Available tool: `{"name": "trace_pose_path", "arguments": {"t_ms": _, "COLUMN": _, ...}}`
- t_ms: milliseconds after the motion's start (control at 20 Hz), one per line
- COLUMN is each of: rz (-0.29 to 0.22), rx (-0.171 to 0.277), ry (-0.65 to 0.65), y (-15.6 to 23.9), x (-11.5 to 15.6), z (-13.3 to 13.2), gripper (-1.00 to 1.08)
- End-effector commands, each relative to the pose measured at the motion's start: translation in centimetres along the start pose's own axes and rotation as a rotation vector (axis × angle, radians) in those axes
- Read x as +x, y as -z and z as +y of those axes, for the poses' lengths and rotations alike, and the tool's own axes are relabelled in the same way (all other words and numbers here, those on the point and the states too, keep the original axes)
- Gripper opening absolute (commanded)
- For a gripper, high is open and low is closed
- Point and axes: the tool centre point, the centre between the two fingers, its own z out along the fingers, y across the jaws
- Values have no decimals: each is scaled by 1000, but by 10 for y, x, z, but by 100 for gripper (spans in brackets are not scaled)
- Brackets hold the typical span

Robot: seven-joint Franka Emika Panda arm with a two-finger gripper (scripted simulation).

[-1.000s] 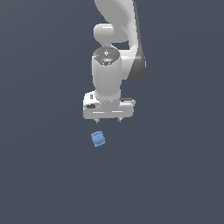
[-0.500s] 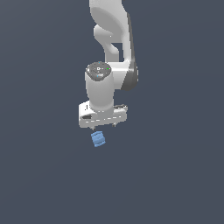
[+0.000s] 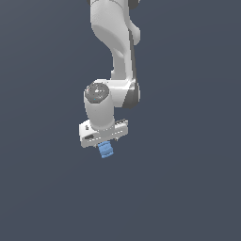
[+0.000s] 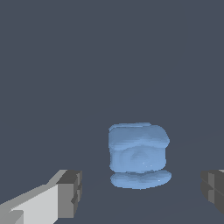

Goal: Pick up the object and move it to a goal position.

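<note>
gripper (image 3: 106, 142) has dropped over the object (image 3: 106, 149) since 1 s ago (obj unmoved), jaws spread, nothing held. obj sits between the fingertips (image 4: 70, 194), at 6 o'clock below the wrist; grasp looks imminent.

Background: flat, uniform dark slate-blue surface (image 3: 188, 188), matte, featureless. It fills both the exterior and wrist views (image 4: 65, 65) edge to edge. No markings or seams discernible anywhere on it.
</note>
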Motion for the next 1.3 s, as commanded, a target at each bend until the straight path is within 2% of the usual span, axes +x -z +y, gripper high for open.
{"name": "trace_pose_path", "arguments": {"t_ms": 0, "rz": -1, "rx": 2, "ry": 26, "y": -7, "x": -1, "z": 4, "gripper": 100}}
{"name": "trace_pose_path", "arguments": {"t_ms": 550, "rz": -4, "rx": 4, "ry": 48, "y": -18, "x": -2, "z": 9, "gripper": 100}}
{"name": "trace_pose_path", "arguments": {"t_ms": 1000, "rz": -3, "rx": 4, "ry": 52, "y": -59, "x": -3, "z": 8, "gripper": 100}}
{"name": "trace_pose_path", "arguments": {"t_ms": 1250, "rz": -3, "rx": 4, "ry": 53, "y": -65, "x": -2, "z": 9, "gripper": 100}}
